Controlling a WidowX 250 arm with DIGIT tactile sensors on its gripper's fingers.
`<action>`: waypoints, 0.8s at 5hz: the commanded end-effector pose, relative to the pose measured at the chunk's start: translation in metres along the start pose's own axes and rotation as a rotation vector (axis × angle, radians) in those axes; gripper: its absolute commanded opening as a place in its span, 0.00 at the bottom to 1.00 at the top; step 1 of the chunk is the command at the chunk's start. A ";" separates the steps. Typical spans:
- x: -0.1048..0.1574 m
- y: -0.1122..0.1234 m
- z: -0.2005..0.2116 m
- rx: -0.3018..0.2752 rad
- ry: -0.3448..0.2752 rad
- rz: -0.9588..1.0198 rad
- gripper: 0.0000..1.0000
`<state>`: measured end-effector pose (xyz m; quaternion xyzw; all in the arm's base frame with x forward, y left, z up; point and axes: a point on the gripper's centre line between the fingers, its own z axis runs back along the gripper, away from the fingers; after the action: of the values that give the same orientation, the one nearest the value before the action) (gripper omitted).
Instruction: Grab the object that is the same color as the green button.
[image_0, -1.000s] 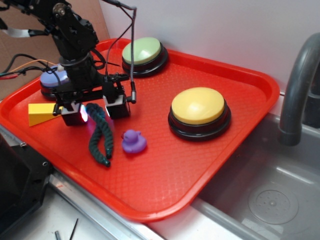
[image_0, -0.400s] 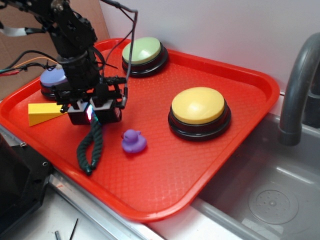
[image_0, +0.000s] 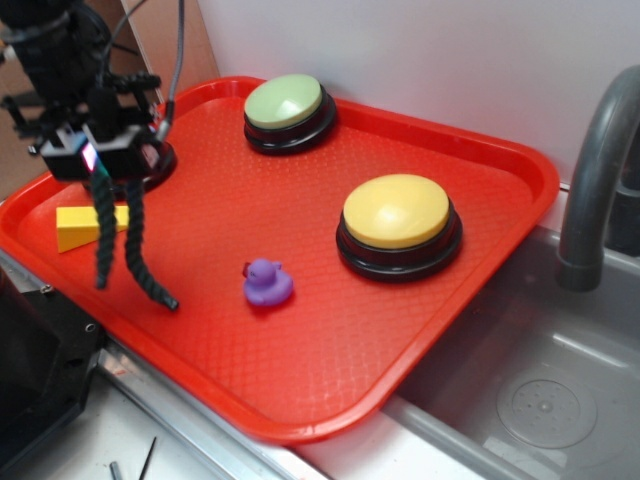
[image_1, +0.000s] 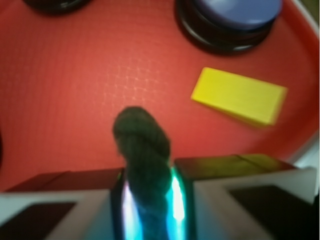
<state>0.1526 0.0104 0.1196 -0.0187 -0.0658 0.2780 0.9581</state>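
Claw (image_0: 100, 160): upper left of the exterior frame, raised above the tray, its two blocky fingers clamped on the dark green rope; a pink-violet glow shows between the fingers. In the wrist view the claw (image_1: 148, 200) sits at the bottom centre, the rope pinched between lit pads.

Dark green rope (image_0: 128, 240): folded over in the claw, both ends hanging down along the left of the exterior frame, one strand short and straight, the other longer and curling to a tip near the tray's front edge. Whether that tip touches the tray cannot be told. In the wrist view the rope (image_1: 142, 145) bulges up past the fingers as a twisted loop.

Green button (image_0: 288, 106): pale green dome on a black base, top centre of the exterior frame, at the back of the tray, well apart from the claw.

Yellow button (image_0: 398, 222): larger dome, right of centre on the tray.

Purple button (image_1: 235, 15): top right of the wrist view; in the exterior view mostly hidden behind the claw.

Yellow wedge block (image_0: 82, 226): left edge of the tray, behind the hanging strands.

Purple duck (image_0: 266, 283): centre of the frame, clearly to the right of the rope's lower tip.

Red tray (image_0: 330, 370): holds everything; a sink and grey faucet lie to its right.
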 end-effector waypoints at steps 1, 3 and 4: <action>0.031 -0.023 0.104 0.118 0.027 -0.402 0.00; 0.058 -0.027 0.117 0.123 -0.013 -0.488 0.00; 0.062 -0.029 0.107 0.125 0.000 -0.501 0.00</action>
<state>0.2026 0.0164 0.2269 0.0580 -0.0364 0.0384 0.9969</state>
